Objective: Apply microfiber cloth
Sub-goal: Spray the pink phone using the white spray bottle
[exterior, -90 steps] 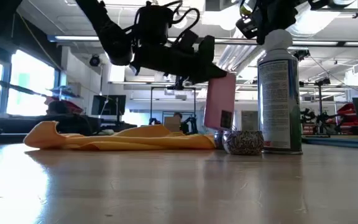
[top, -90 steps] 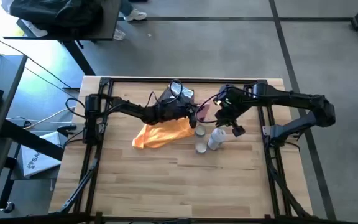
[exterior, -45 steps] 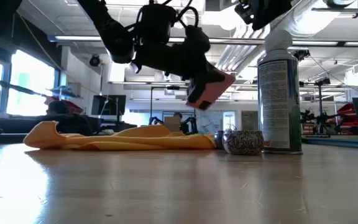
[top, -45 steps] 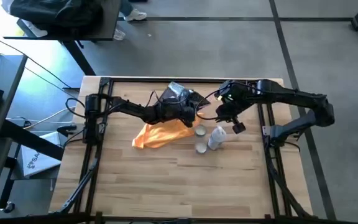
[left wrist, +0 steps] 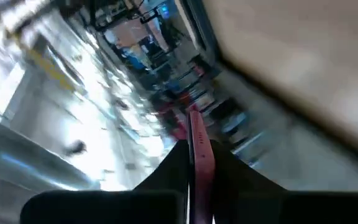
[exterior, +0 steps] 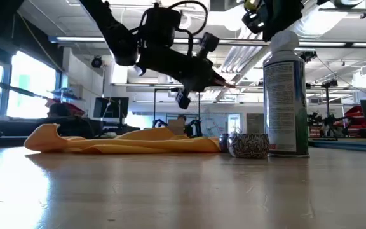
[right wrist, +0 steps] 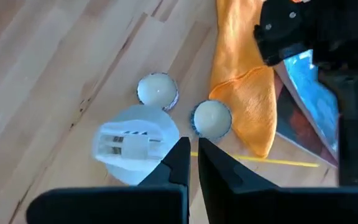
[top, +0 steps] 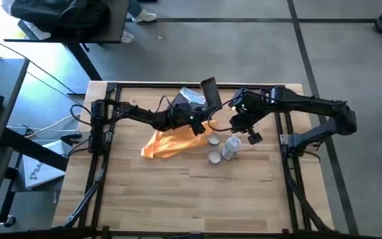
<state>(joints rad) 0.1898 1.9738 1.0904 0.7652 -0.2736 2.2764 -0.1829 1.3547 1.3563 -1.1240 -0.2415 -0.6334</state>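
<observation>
The orange-yellow microfiber cloth (top: 171, 143) lies crumpled on the table at centre, untouched; the low view shows the cloth (exterior: 126, 143) flat on the wood. My left gripper (top: 203, 114) hovers above the cloth's far right corner, shut on a thin pink slab (top: 209, 93) whose dark face looks upward. My right gripper (right wrist: 192, 158) hangs shut, touching nothing, over a white-capped spray can (top: 231, 147) that stands upright to the right of the cloth. My left gripper pinches the pink slab between its two fingers, one on each broad face, at the slab's end nearest the wrist (left wrist: 199, 163). The slab is lifted clear of the table and sticks out beyond the fingertips, roughly level, seen edge-on (exterior: 223, 81) in the low view.
A grey-blue and white packet (top: 190, 97) lies at the far side, partly under the left arm. Two small round caps (top: 213, 139) (top: 215, 157) sit between the cloth and the can. Bare wood stretches along the table's near half.
My left gripper has turned about its wrist, swinging the pink slab from hanging upright, through a tilt, to roughly level with its dark face upward and pointing toward the table's far edge. The cloth, can and caps have stayed put.
</observation>
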